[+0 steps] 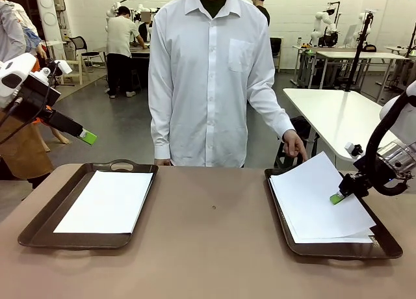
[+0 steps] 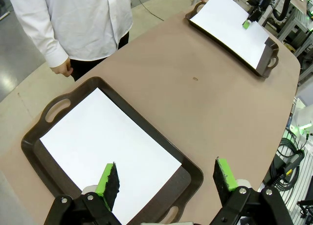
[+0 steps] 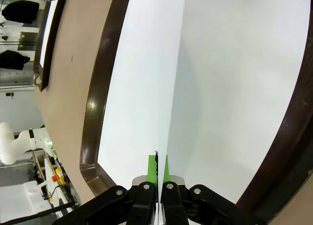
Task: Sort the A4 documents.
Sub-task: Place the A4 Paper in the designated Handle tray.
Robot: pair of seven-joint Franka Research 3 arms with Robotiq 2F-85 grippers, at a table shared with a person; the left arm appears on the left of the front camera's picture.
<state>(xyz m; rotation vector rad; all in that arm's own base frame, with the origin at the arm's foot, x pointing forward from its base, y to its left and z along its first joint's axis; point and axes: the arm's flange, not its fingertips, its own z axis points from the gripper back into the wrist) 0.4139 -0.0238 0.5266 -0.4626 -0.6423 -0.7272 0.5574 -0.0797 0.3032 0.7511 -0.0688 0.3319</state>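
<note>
A stack of A4 documents (image 1: pixel 305 201) lies in the right dark brown tray (image 1: pixel 338 250). The top sheet (image 1: pixel 318 182) is skewed and raised at its near right edge, where my right gripper (image 1: pixel 337 197) is shut on it. In the right wrist view the sheet (image 3: pixel 230 88) runs edge-on between the closed green pads of that gripper (image 3: pixel 157 159). Another A4 document (image 1: pixel 107 201) lies flat in the left tray (image 1: pixel 39 231). My left gripper (image 2: pixel 165 178) hangs open and empty above this tray's near end, and the sheet (image 2: pixel 107 142) shows below it.
A person in a white shirt stands at the far side, one hand (image 1: pixel 296 146) pointing down at the far corner of the right tray. A small dark mark (image 1: pixel 214 207) sits mid-table. The brown tabletop (image 1: pixel 208 260) lies bare between the trays.
</note>
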